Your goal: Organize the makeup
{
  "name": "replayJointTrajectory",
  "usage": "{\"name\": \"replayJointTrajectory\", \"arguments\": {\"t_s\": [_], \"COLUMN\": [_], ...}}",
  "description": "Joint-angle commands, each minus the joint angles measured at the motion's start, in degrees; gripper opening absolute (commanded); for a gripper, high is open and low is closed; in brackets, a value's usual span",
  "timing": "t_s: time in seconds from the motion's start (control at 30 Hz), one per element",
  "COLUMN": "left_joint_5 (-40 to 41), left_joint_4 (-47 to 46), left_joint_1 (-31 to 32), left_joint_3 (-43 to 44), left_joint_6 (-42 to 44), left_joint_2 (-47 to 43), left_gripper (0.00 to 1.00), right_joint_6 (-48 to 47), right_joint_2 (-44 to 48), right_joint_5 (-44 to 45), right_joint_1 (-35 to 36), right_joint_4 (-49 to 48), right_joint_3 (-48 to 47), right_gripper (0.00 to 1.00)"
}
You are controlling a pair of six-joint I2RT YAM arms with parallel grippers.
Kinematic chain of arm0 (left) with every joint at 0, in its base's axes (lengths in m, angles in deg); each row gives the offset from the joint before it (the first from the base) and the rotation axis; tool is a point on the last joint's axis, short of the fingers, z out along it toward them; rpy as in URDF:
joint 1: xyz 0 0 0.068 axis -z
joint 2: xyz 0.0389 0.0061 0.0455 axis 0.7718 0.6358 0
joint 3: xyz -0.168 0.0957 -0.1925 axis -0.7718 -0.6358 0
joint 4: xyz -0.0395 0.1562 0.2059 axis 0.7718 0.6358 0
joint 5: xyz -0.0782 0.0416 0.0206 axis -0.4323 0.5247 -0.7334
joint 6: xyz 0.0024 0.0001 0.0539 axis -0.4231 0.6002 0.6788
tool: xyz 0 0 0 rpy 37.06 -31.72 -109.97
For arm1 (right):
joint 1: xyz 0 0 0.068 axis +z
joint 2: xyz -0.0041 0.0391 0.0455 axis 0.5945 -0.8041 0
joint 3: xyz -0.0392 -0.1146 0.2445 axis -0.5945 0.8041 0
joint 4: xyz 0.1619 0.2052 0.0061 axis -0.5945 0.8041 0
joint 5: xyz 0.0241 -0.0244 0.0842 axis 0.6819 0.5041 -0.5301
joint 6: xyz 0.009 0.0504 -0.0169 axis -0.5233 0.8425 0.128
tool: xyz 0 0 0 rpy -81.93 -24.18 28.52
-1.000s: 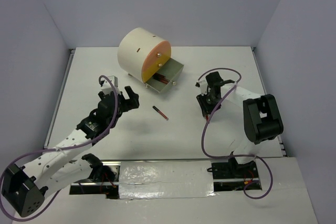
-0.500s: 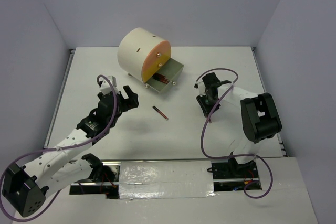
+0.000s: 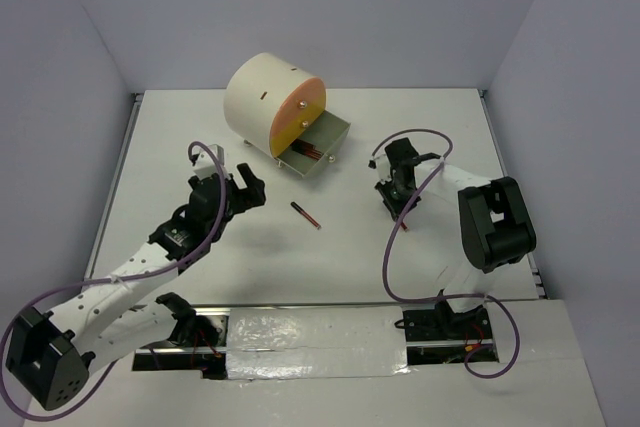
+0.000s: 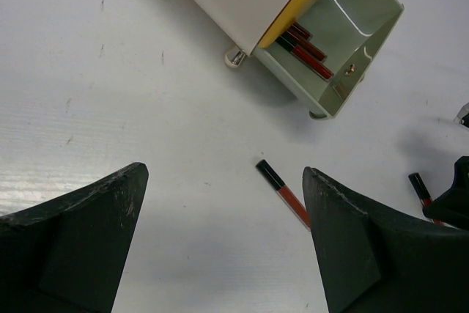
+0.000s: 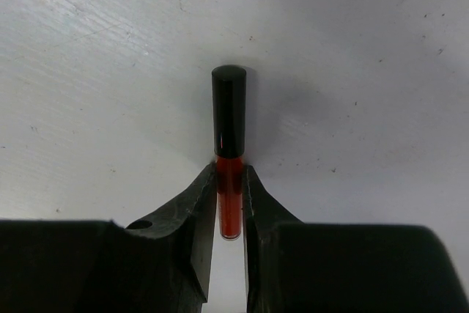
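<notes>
Right gripper (image 5: 229, 175) around stick (image 5: 229, 111) (red, black-capped)

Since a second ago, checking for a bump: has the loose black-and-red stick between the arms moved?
No. The black-and-red stick lies at the same spot and angle below the open drawer.

The white surface (image 3: 180, 147) carries a cream chest (image 3: 258, 97) with an open drawer (image 3: 338, 132); one black-and-red stick (image 3: 305, 215) lies near it.
</notes>
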Motion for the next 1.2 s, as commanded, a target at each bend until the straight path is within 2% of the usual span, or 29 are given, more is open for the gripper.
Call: {"name": "replayJointTrajectory", "arguments": {"t_s": [0.0,0.13,0.33,0.47,0.6,0.67,0.93,1.03,1.17], "left_joint_5": [-1.42,-3.97,-7.66,-9.07,-9.95,-10.12,-10.3,-10.13,-10.3], "left_joint_4": [-2.26,-4.63,-5.16,-5.16,-4.81,-4.46,-3.14,-3.14,-3.14], "left_joint_1": [-0.49,-0.93,-1.63,-1.81,-1.9,-1.9,-1.9,-1.98,-1.98], "left_joint_3": [0.48,0.22,0.31,0.31,0.31,0.14,-0.48,-0.74,-0.66], "left_joint_6": [-1.45,-1.8,-4.08,-5.14,-6.37,-7.07,-8.39,-8.48,-8.39], "left_joint_2": [0.81,2.13,4.85,6.08,6.61,6.7,6.09,5.74,5.82], "left_gripper": [0.99,0.99,0.97,0.97,0.97,0.96,0.96,0.95,0.95], "right_joint_6": [-3.13,-5.34,-2.09,4.83,14.04,21.68,41.82,46.93,48.71], "right_joint_2": [1.47,3.93,2.01,-1.42,-5.54,-6.34,-10.3,-12.4,-15.66], "right_joint_5": [-1.47,-7.26,-17.02,-23.26,-27.83,-28.02,-24.95,-24.06,-22.93], "right_joint_1": [0.25,0.25,0.34,0.43,1.3,1.92,3.15,3.06,3.59], "right_joint_4": [-1.54,-0.05,-0.48,-1.89,-6.26,-9.26,-21.57,-23.33,-23.86], "right_joint_3": [-2.21,-8.71,-22.93,-30.33,-36.23,-37.29,-36.5,-37.11,-38.87], "right_gripper": [0.06,0.02,0.0,0.01,0.08,0.1,0.15,0.17,0.22]}}
